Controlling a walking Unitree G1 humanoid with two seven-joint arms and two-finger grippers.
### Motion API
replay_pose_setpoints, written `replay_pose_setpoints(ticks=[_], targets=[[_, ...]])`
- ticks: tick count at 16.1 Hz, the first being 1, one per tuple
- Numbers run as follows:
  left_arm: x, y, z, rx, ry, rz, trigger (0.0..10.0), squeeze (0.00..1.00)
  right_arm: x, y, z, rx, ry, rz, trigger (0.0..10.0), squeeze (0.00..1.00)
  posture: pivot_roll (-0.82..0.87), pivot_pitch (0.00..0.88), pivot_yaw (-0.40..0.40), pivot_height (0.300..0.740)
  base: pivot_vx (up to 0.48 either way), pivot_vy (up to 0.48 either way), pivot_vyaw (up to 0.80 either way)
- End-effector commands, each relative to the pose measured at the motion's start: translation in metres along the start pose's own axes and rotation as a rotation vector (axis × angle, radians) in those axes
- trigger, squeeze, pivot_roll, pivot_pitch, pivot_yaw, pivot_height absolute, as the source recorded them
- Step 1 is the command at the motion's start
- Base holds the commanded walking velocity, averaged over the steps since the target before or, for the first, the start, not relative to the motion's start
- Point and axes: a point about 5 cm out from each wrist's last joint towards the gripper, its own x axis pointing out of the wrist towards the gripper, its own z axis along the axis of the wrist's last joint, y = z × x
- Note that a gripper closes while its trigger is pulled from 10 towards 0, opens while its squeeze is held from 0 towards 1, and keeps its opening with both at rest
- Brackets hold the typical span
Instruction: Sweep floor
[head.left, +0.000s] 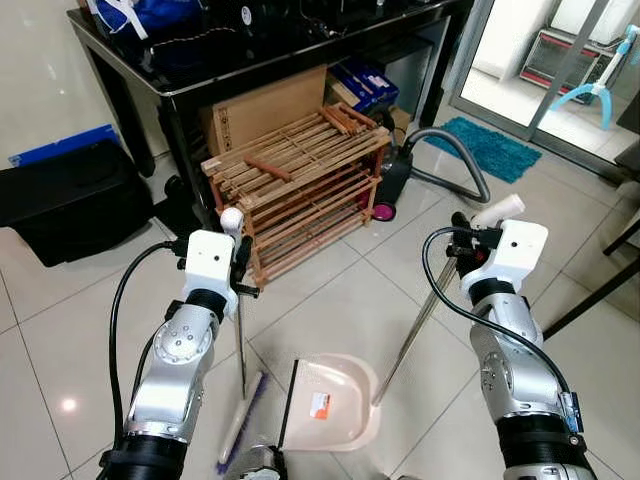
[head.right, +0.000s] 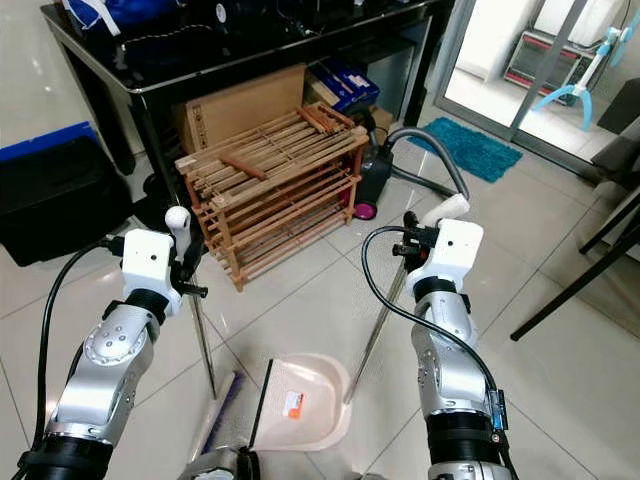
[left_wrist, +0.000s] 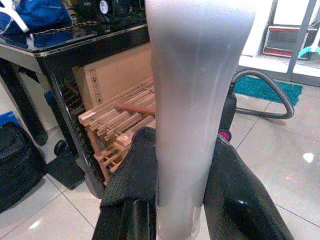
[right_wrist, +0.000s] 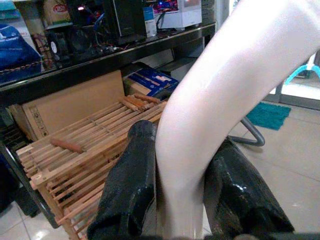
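The left gripper (left_wrist: 182, 200) is clamped around the top of the grey metal-handled broom (head.left: 240, 340); its purple-and-white bristle head (head.left: 240, 420) rests on the pale tiled floor (head.left: 330, 290) below. The right gripper (right_wrist: 182, 200) is clamped on the white grip of the long-handled pink plastic dustpan (head.left: 335, 400), which sits on the tiles below and inward. Pan mouth beside bristles suggests debris collection. A slatted wooden rack (head.left: 300, 190) stands ahead.

I see a floor (head.left: 330, 300) of pale glossy tiles. On it rest a pink dustpan (head.left: 330, 405), a broom head (head.left: 240, 425), a wooden rack (head.left: 300, 190), a black bag (head.left: 70, 200), a teal mat (head.left: 490, 145) and a vacuum cleaner (head.left: 395, 180).
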Motion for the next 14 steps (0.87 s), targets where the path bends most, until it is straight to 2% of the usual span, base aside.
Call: replay_pose_setpoints(ticks=[1, 7, 9, 14], targets=[[0.0036, 0.0021, 0.0096, 0.014, -0.050, 0.009, 10.0, 0.00, 0.0007, 0.0018, 0.0072, 0.038, -0.035, -0.004, 10.0, 0.00, -0.02, 0.051, 0.012, 0.740, 0.000, 0.000, -0.80], [0.0045, 0.0058, 0.0176, 0.020, -0.081, 0.013, 10.0, 0.00, 0.0005, -0.0004, 0.0083, 0.069, -0.038, -0.037, 10.0, 0.00, -0.02, 0.062, 0.019, 0.740, 0.000, 0.000, -0.80], [0.0044, 0.0059, 0.0177, 0.024, -0.083, 0.010, 10.0, 0.00, 0.0002, 0.0002, 0.0086, 0.067, -0.038, -0.033, 10.0, 0.00, -0.02, 0.064, 0.021, 0.740, 0.000, 0.244, -0.80], [0.0043, 0.0066, 0.0176, 0.024, -0.081, 0.013, 10.0, 0.00, -0.0003, 0.0003, 0.0072, 0.035, -0.027, -0.025, 10.0, 0.00, -0.02, 0.070, 0.020, 0.740, 0.000, 0.304, 0.00]])
